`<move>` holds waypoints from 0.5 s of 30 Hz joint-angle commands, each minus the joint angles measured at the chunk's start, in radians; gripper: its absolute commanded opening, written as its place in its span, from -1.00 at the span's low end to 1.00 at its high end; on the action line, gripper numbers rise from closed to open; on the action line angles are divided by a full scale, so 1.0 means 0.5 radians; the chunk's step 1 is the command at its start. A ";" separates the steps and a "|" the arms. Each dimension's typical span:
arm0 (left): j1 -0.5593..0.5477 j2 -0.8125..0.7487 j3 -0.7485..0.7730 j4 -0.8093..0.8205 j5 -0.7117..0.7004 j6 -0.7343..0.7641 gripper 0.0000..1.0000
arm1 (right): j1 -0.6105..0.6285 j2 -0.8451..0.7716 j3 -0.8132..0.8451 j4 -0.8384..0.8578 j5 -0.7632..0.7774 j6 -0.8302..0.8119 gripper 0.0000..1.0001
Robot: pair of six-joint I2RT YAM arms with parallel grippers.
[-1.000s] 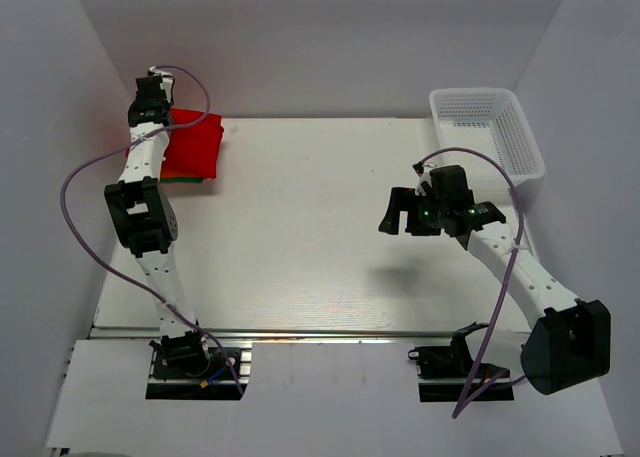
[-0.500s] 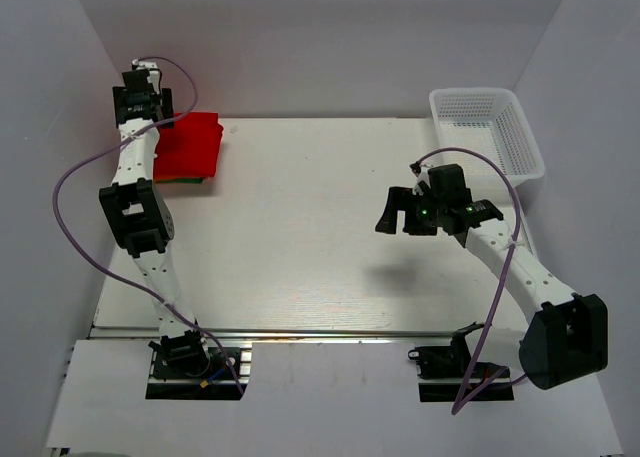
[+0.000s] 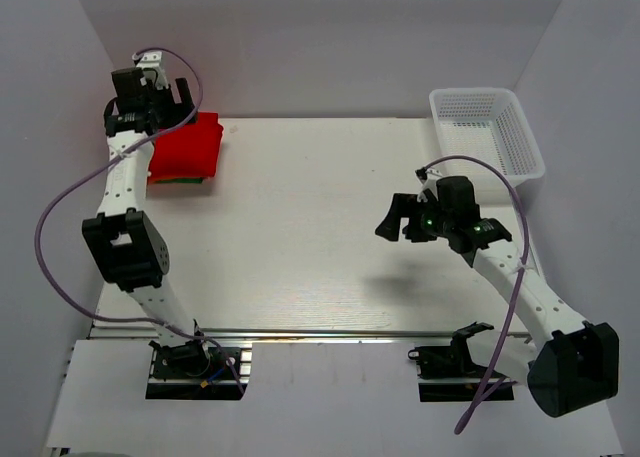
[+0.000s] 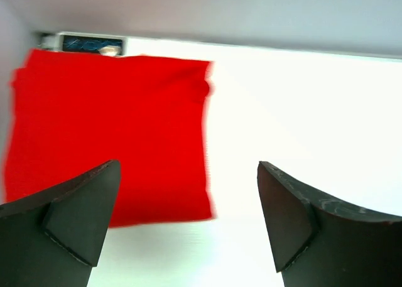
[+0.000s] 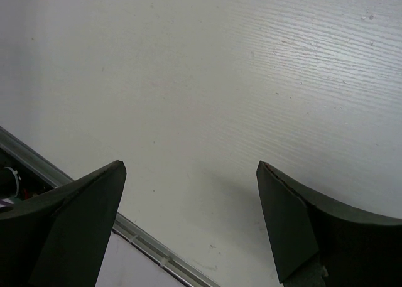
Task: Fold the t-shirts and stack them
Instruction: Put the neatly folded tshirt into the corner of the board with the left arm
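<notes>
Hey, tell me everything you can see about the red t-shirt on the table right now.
The red t-shirt is plain bright red soft cloth, folded into a rough rectangle and lying flat at the far left corner of the table. Its surface looks smooth, with a slight rumple at one far corner in the left wrist view. A thin strip of green cloth peeks out under its near edge, so it tops a stack. The left gripper hangs open above it and grips nothing.

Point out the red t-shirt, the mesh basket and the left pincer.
red t-shirt (image 3: 192, 145), top external view, middle of its folded top face.
mesh basket (image 3: 523, 132), top external view, its right side wall.
left pincer (image 4: 187, 174), left wrist view, midway between its open fingertips.
</notes>
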 commanded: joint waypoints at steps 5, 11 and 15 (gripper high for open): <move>-0.322 -0.802 -1.030 0.490 0.304 -0.470 1.00 | 0.004 -0.153 -0.179 0.167 0.039 0.038 0.81; -0.775 -1.256 -1.769 0.644 0.092 -0.668 1.00 | -0.005 -0.199 -0.350 0.243 0.137 0.053 0.81; -1.040 -1.505 -2.251 0.875 0.105 -0.816 1.00 | 0.004 -0.324 -0.571 0.375 0.180 0.056 0.81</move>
